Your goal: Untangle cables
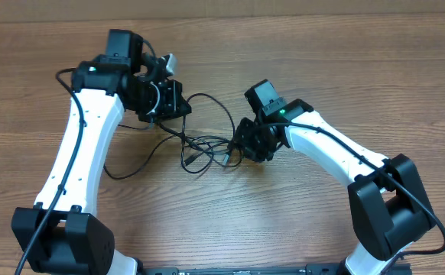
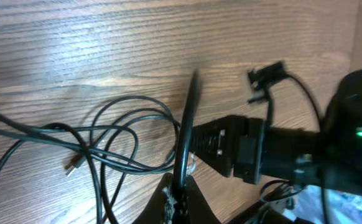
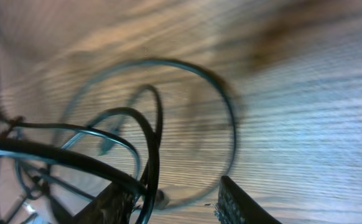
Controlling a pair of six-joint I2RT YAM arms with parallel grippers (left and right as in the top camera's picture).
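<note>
Thin black cables (image 1: 199, 145) lie in loose tangled loops on the wooden table between my two grippers. My left gripper (image 1: 178, 107) is shut on one black cable (image 2: 188, 124), which rises from its jaws (image 2: 182, 200). More loops and a small silver-tipped plug (image 2: 74, 164) lie to the left in the left wrist view. My right gripper (image 1: 236, 149) is at the right end of the tangle. Its jaws (image 3: 175, 202) are open, and a black cable (image 3: 150, 155) runs down along the inner side of the left finger. Blurred loops (image 3: 168, 68) lie beyond it.
The right arm (image 2: 262, 146) fills the right side of the left wrist view, with a black plug (image 2: 265, 73) beyond it. Thick black wires run along both arms (image 1: 69, 84). The wooden table (image 1: 345, 61) extends all around.
</note>
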